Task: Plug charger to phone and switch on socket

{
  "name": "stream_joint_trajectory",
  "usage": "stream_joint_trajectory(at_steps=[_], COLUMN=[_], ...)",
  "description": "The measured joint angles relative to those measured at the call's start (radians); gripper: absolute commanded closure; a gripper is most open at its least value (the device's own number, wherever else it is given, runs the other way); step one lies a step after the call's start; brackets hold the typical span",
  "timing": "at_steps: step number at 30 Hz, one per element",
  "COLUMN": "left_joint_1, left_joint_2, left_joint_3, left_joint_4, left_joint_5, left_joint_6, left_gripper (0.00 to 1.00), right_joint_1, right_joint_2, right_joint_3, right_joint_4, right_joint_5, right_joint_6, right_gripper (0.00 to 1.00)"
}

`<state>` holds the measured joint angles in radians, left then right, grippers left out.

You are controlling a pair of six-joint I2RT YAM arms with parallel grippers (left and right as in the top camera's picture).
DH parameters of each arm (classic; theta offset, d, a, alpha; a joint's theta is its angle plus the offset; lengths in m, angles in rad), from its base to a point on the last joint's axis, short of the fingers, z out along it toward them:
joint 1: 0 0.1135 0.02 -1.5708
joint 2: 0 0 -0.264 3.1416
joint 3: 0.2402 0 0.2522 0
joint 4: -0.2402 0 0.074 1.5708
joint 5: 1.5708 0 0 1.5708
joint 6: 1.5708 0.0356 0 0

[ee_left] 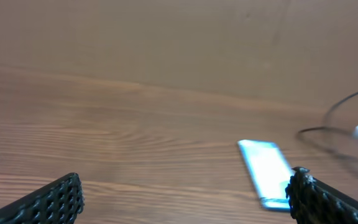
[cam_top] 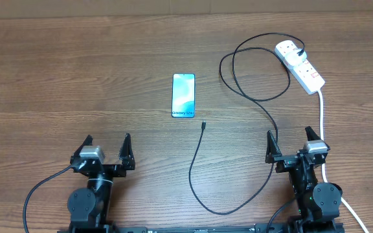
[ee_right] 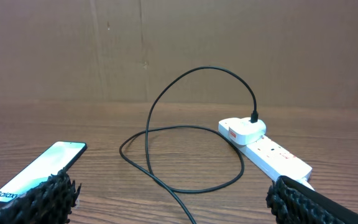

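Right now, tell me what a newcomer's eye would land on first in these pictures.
The phone lies alone mid-table, its light blue screen facing up. The black charger loops wide across the right side, with its white plug in the socket at the far right and its connector tip lying free just short of the phone. The left gripper and right gripper sit open and empty at the near edge.

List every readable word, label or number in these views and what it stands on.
"Galax": on the phone screen, seen from the right wrist; the letters after it are hidden.
The same line in the overhead view: too small to read with confidence.
Red marks on the socket: too small to read.
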<state>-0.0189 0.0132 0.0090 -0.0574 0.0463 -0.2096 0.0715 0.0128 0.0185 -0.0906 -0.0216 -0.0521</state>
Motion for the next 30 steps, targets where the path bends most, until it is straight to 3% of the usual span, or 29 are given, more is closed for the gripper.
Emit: stream_joint_trajectory(at_steps=[9,15,18,26,30], left_joint_1=[0.0,0.0,0.0,0.0,0.0], left_joint_2=[0.0,0.0,0.0,0.065,0.216], left_joint_3=[-0.001,0.0,0.01,0.322,0.575], left_joint_4=[0.169,0.459,0.491,0.196,-0.095], left_joint_5=[0.082,0.101,0.104,0.104,0.105], left_joint_6=[-0.343,-0.401,-0.409,-0.301,-0.249], left_gripper=[0.0,0.0,0.0,0.0,0.0], right_joint_1=[0.0,0.0,0.0,0.0,0.0], right_joint_2=[0.0,0.0,0.0,0.0,0.0], right_joint_3=[0.0,0.0,0.0,0.0,0.0], right_joint_4=[0.001,0.0,0.0,0.0,0.0], right_joint_5=[0.0,0.0,0.0,0.0,0.0], right_joint_6=[0.0,0.0,0.0,0.0,0.0], right_gripper=[0.0,0.0,0.0,0.0,0.0])
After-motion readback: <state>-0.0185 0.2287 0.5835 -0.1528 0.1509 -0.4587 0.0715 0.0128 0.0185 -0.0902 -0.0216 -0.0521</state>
